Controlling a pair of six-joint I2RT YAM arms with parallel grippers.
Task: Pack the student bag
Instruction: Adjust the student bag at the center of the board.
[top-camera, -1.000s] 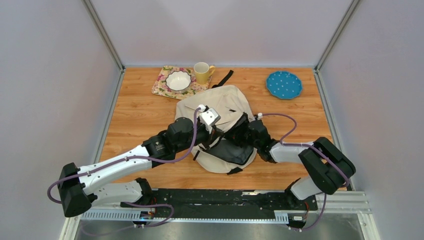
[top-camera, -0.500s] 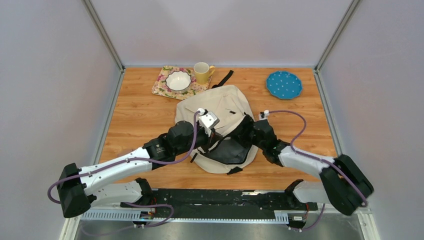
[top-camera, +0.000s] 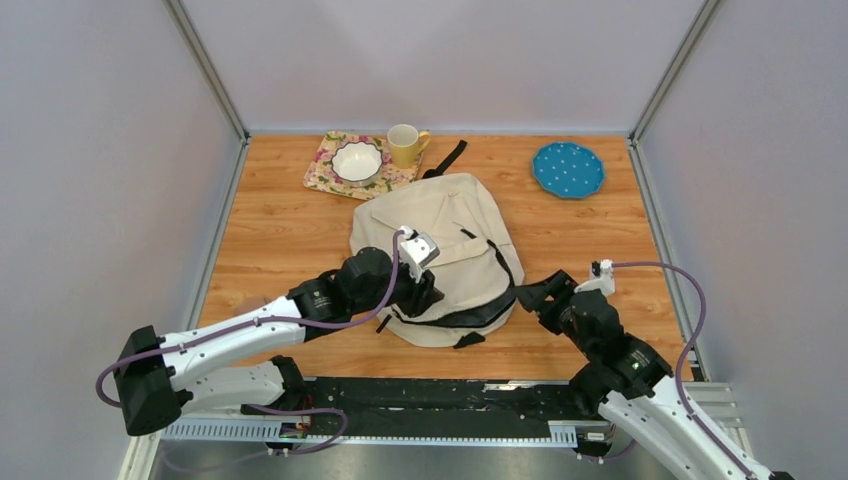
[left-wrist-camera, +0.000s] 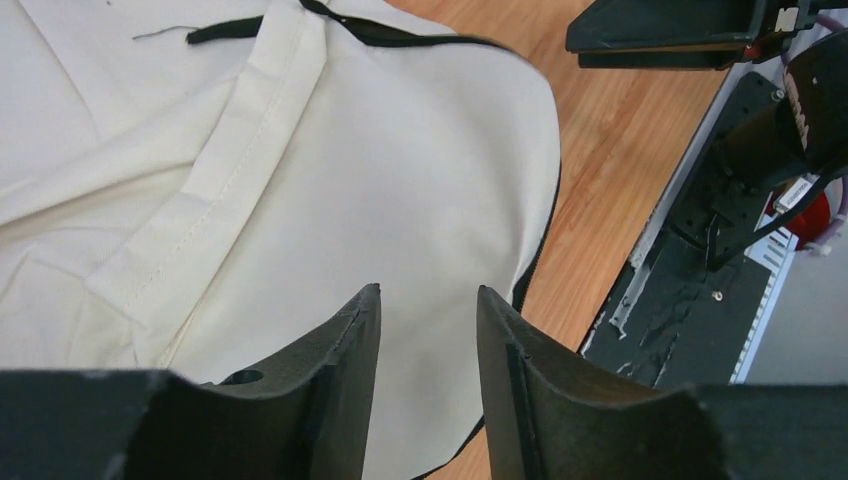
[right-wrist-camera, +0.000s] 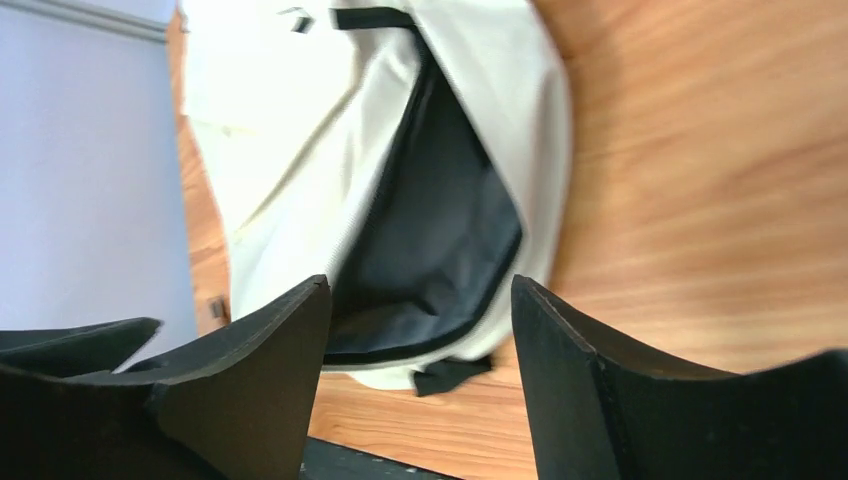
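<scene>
- Both arms have let go of the student bag (top-camera: 440, 225) since the earlier frames. The right arm has drawn back toward the near right of the table (top-camera: 280, 220), and the bag's mouth, then held wide, has sagged to a narrow dark slit along its near edge.
- That bag lies flat at the middle of the table, with its opening toward the arm bases. Its dark lining (right-wrist-camera: 440, 240) shows best from the right wrist view, and I cannot tell whether anything is inside.
- The left gripper (left-wrist-camera: 428, 295) hovers over the cream fabric near the bag's near left side. Its jaws are partly apart and nothing is between them.
- The right gripper (right-wrist-camera: 420, 285) stands clear of the bag on its right, jaws spread wider and likewise empty.
- A blue plate (top-camera: 568, 168) sits at the far right, well apart from the bag.
- A floral mat (top-camera: 322, 172) at the far edge carries a white bowl (top-camera: 357, 160), with a yellow mug (top-camera: 404, 145) just beside it.
- The step looks like a break between holding the mouth open and fetching something to load.
- Next, one arm probably needs to reach to the far edge for an item. The other would have to lift the slack upper lip again, since the mouth is too closed to take anything.
</scene>
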